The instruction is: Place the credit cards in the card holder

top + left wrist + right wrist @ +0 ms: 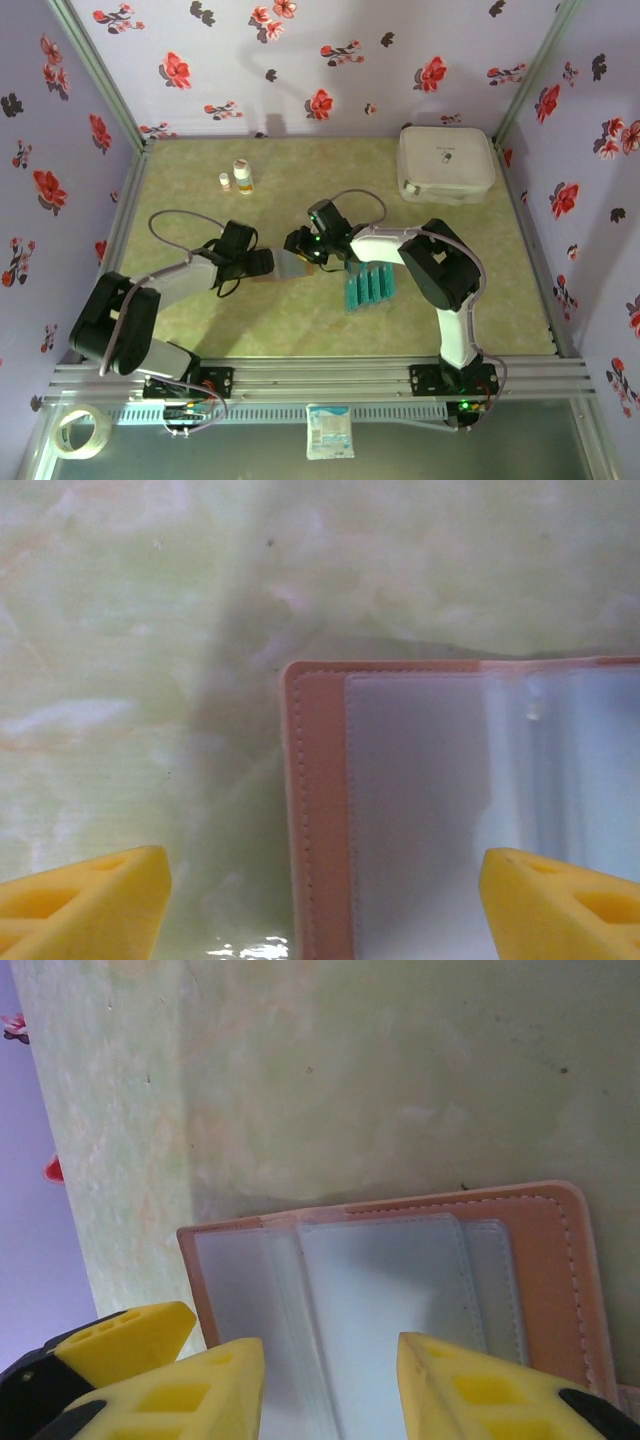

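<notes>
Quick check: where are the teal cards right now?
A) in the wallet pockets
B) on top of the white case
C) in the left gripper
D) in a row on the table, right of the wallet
D: the cards lie side by side on the table just right of the open wallet, and its pockets show no teal in the wrist views.

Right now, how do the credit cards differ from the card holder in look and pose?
The credit cards are teal; the card holder is reddish-brown with greyish pockets. The credit cards are several narrow pieces in a row; the card holder is one wider piece, lying open. Both rest on the green table, apart, with no card in the pockets that show.
</notes>
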Robot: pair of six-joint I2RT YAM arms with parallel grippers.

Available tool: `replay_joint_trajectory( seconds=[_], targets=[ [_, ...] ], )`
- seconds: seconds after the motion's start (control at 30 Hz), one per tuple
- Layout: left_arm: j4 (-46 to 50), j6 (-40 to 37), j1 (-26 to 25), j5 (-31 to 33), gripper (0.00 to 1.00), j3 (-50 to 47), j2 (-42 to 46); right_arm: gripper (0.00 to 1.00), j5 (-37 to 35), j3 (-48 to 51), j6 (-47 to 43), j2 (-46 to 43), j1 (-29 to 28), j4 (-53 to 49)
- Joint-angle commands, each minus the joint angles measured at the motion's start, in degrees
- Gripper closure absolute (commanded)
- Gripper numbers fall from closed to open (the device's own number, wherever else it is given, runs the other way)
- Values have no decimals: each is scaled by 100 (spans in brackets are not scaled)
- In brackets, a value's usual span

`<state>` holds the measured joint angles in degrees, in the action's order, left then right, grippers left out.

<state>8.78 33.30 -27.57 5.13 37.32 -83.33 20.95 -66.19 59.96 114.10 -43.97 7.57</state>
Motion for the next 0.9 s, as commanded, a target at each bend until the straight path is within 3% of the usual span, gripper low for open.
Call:
replay_joint_trajectory(
  seconds=[0.0, 0.4, 0.57, 0.73, 0.87],
  targets=[
    [291, -144, 72, 277, 19, 144, -251, 61, -203, 228, -125, -51, 11, 155],
    [258, -267, 125, 372, 17, 305, -249, 62, -15, 288, -464, -506, -6, 9],
    [534, -370, 129, 218, 1, 525, 267, 62, -333, 11, -1388, -1122, -184, -1288],
    [920, -366, 129, 113, 0, 744, 767, 63, -1217, 90, -2150, -1772, -552, -2932],
    [1091, -320, 129, 29, 0, 836, 1050, 63, -1704, 612, -2196, -2422, -882, -3454]
  ],
)
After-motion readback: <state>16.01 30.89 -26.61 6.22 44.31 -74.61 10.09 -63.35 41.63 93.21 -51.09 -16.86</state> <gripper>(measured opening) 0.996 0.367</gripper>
